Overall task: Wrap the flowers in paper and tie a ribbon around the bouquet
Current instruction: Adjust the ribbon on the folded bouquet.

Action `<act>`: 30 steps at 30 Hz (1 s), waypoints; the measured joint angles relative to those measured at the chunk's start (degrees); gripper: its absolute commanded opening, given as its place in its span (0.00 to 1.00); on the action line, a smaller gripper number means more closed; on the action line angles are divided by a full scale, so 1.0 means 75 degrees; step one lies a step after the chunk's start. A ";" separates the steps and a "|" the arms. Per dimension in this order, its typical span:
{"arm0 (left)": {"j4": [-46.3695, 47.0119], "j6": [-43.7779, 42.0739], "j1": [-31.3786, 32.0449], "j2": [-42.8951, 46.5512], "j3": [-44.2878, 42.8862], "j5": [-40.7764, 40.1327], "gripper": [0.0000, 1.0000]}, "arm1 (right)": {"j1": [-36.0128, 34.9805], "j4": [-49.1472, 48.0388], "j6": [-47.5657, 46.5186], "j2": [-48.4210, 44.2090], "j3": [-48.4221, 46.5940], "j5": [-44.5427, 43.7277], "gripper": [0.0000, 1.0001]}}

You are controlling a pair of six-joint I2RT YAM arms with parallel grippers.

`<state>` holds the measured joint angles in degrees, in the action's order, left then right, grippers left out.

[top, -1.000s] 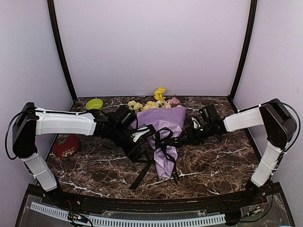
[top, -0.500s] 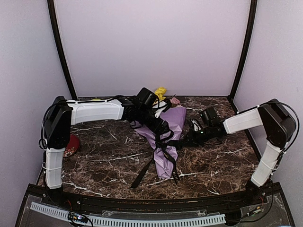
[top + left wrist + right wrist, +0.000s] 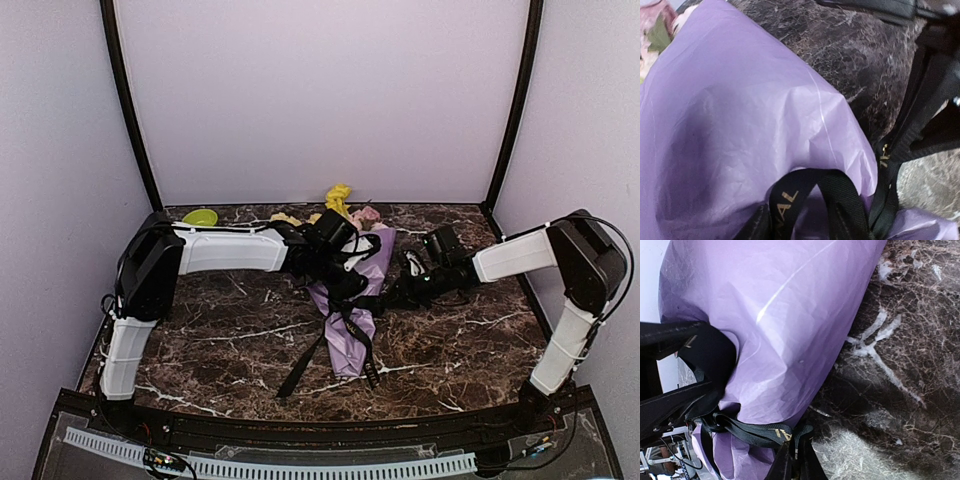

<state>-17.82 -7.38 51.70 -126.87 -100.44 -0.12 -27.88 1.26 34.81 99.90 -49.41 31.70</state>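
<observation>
Left arm (image 3: 230, 250): swung in from the left of the tabletop (image 3: 200, 345), now reaches over the bouquet (image 3: 352, 345)
Bouquet: lies mid-tabletop, light, crushable
Paper (image 3: 780, 315): thin, crinkly, likely tears; don't pinch it
Ribbon (image 3: 303, 368): floppy, looped round the cone; take it by the loose tails
Flowers (image 3: 338, 195): at the far end, fragile
Right tool (image 3: 794, 466): clamped on the ribbon
Left tool (image 3: 345, 288): at the knot, partly open, can't tell if it's moving

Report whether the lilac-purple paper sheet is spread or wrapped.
Wrapped: the paper forms a cone, yellow and pink blooms at its wide end, flat black ribbon looped around it.
</observation>
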 measured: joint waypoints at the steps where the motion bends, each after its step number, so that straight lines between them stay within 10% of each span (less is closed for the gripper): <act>1: 0.0015 0.0009 0.0017 -0.0038 -0.0006 -0.0085 0.31 | 0.0000 0.0000 0.0000 -0.0006 0.0000 0.0000 0.06; 9: 0.0181 -0.0070 0.0076 -0.0114 -0.0085 -0.0504 0.30 | 0.0000 0.0003 0.0000 -0.0035 0.0000 0.0000 0.05; 14: 0.0484 -0.0038 0.0070 -0.0114 -0.0087 -0.0533 0.00 | 0.0000 0.0003 -0.0003 -0.0035 0.0003 0.0000 0.04; 30: 0.1469 0.0804 -0.0087 0.1055 0.1833 -0.0595 0.00 | 0.0000 0.0125 -0.0175 -0.0312 0.0184 -0.0041 0.00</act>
<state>-6.81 -1.34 51.05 -118.96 -86.70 -4.58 -27.88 2.20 33.50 97.56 -48.03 31.40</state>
